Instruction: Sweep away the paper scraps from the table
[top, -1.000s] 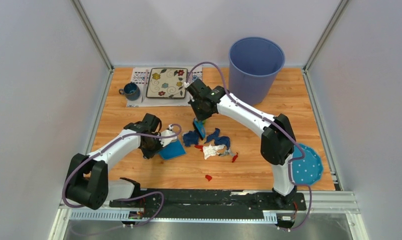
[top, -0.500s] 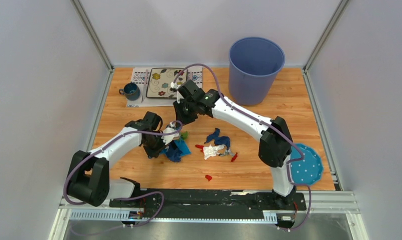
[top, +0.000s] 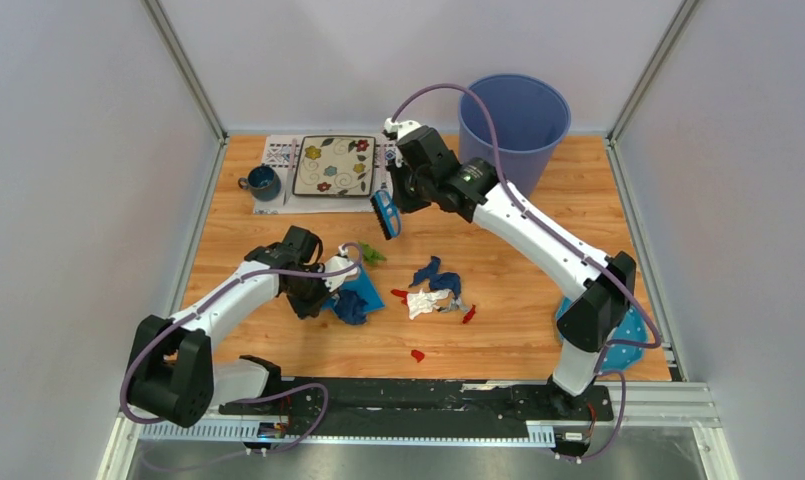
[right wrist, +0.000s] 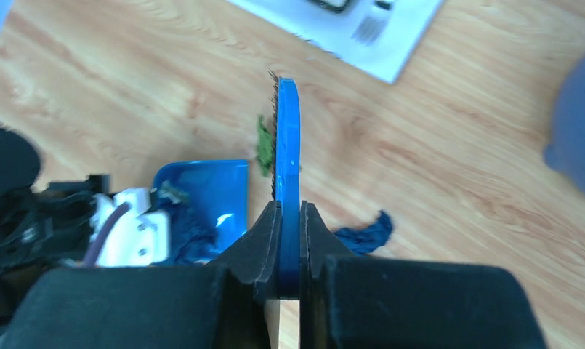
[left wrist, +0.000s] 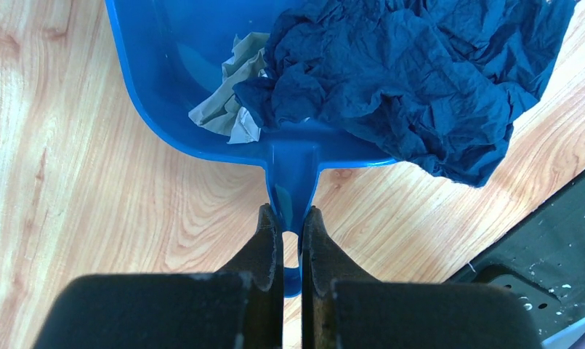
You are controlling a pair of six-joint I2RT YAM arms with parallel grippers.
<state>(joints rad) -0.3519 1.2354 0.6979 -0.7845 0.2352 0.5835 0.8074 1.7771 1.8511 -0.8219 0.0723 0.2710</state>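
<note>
1. Paper scraps [top: 433,290] lie strewn across the desk [top: 278,215], the loose cluster stretching left to right; one dark blue wad [left wrist: 413,80] sits in the dustpan [left wrist: 173,65].
2. Left claw [left wrist: 292,231] pinches the dustpan's handle, pan mouth facing the cluster.
3. Right claw [right wrist: 289,218] pinches a blue brush [right wrist: 287,138], its length pointing straight out.
</note>
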